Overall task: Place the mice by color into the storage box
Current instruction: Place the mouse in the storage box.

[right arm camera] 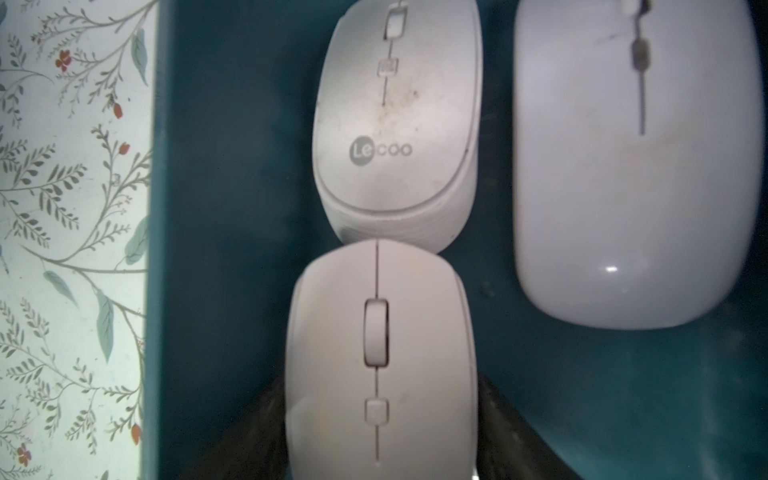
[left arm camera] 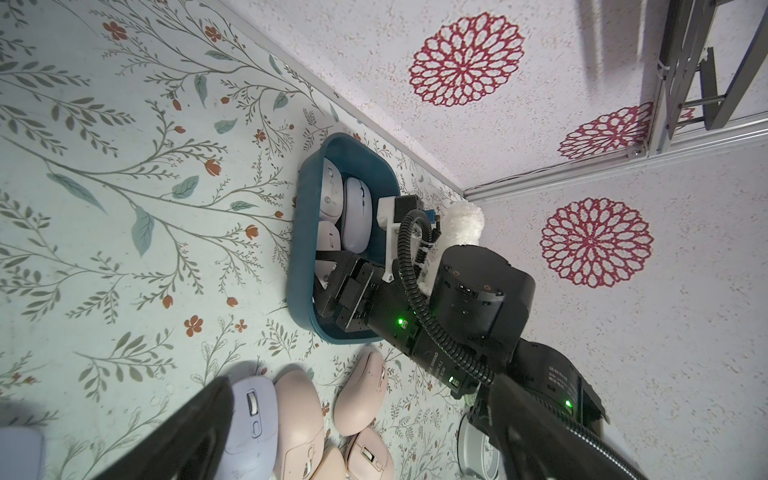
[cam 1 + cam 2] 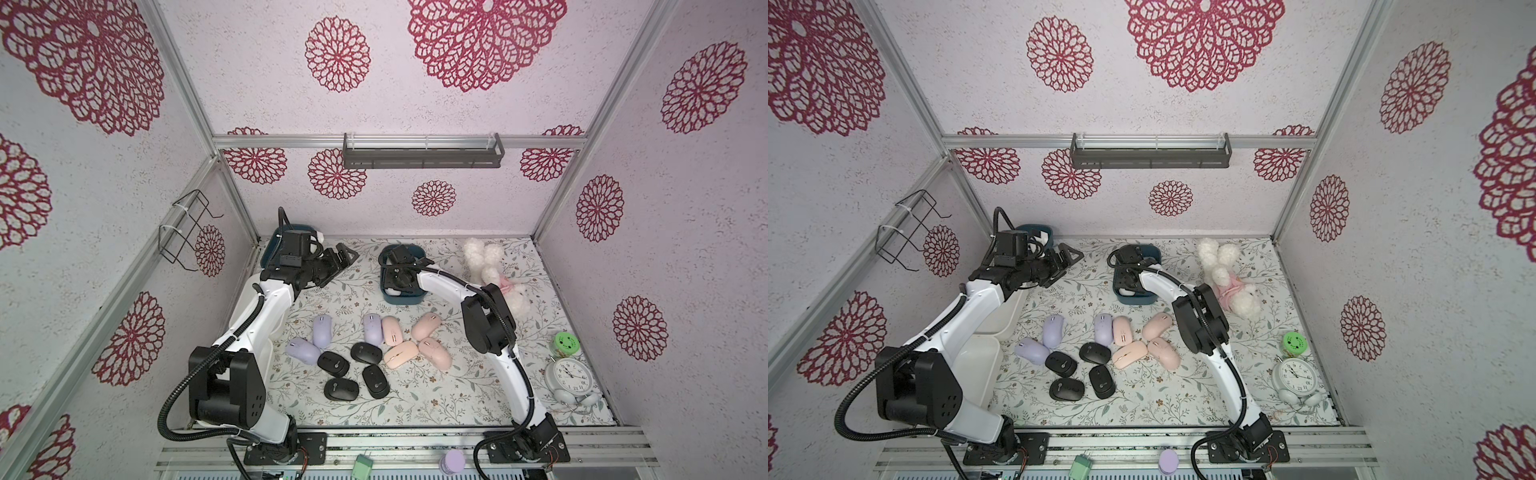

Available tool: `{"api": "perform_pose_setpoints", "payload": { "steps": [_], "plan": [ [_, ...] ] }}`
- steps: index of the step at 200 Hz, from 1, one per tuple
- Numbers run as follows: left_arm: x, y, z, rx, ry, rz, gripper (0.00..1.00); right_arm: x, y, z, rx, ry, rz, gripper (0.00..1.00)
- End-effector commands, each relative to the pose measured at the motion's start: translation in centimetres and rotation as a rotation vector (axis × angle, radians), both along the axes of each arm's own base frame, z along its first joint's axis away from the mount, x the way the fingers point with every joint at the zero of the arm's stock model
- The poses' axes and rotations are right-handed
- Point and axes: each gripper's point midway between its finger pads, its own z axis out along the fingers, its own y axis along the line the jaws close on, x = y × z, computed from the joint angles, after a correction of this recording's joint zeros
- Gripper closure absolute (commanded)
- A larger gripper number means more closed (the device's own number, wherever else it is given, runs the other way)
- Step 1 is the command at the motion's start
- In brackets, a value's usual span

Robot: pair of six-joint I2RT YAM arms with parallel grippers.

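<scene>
In both top views only one colour looks sorted so far: the right gripper (image 3: pixel 394 286) is dipped into the teal storage box (image 3: pixel 409 302) at the back of the table (image 3: pixel 457 399), while eleven are left out front in a loose cluster. That's three lilac mice (image 3: pixel 322 330), four pink mice (image 3: pixel 427 325) and four black mice (image 3: pixel 341 389), many touching, so clean pinches could get fiddly. The left gripper (image 3: pixel 1070 257) is held spread wide above bare table, nothing in it. A second teal box (image 3: pixel 1034 227) is half hidden behind that arm and white bins (image 3: pixel 984 357) are tucked under it, presumably meant for other colours. A plush toy (image 3: pixel 494 270) and an alarm clock (image 3: pixel 571 376) are parked off to the side, clear of the pile. From the left wrist, three white mice (image 2: pixel 356 214) can be counted inside the box, with the right gripper lowered among them. From the right wrist, the nearest of them is seen lying on the box floor, straddled by the jaws; whether it's pinched or loose can't be told.
</scene>
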Motion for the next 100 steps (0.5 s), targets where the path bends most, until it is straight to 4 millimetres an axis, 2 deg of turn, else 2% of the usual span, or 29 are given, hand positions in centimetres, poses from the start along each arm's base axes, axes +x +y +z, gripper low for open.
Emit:
{"api": "perform_pose_setpoints", "payload": {
  "steps": [1,71,100],
  "plan": [
    [0.2,-0.1,0.8,-0.017,-0.025,-0.007,0.02,0.2,0.8,4.6,0.056,-0.055,0.001,0.31],
    [0.2,-0.1,1.0,-0.015,-0.029,-0.007,0.02,-0.5,0.7,10.0,0.103,-0.124,0.042,0.34],
    [0.1,-0.1,1.1,-0.013,-0.031,-0.011,0.02,-1.5,-1.2,12.0,0.047,-0.169,0.067,0.37]
  ]
}}
